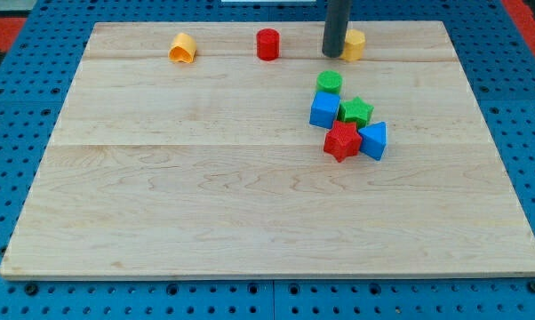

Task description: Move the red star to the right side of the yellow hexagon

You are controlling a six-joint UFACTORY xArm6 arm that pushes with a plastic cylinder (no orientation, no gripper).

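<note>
Tip (332, 53) beside yellow hexagon (354, 44) — top

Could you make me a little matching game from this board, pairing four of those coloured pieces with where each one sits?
Pieces:
1. red star
2. red cylinder
3. green cylinder
4. blue triangle

Places:
A. top of the cluster
B. alone near the view's top edge
C. touching the red star's right side
D. bottom of the cluster, below the green star

Pairs: 1-D, 2-B, 3-A, 4-C
</note>
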